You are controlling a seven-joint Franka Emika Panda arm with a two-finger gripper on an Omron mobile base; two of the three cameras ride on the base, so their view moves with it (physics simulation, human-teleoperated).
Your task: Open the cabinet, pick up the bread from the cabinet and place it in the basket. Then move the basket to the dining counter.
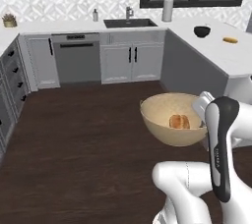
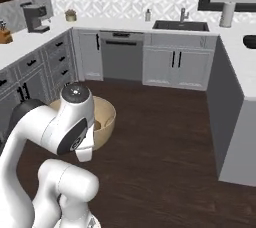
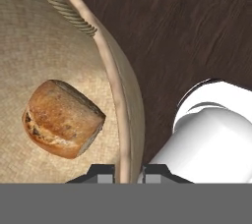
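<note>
I'm carrying the basket (image 1: 172, 120) over the floor, tool (image 3: 129, 171) clamped on its rim, bread (image 3: 63, 118) already lying inside; reaching the far-right dining counter (image 1: 221, 51) is what's left.

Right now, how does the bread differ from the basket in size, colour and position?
The bread is small, while the basket is wide enough to hold it with room left. The bread is golden-brown with a darker crust; the basket is pale beige and woven. The bread lies inside on the bottom, whereas the basket is held up above the dark wood floor, the gripper shut on its rim. Both are warm tan tones.
</note>
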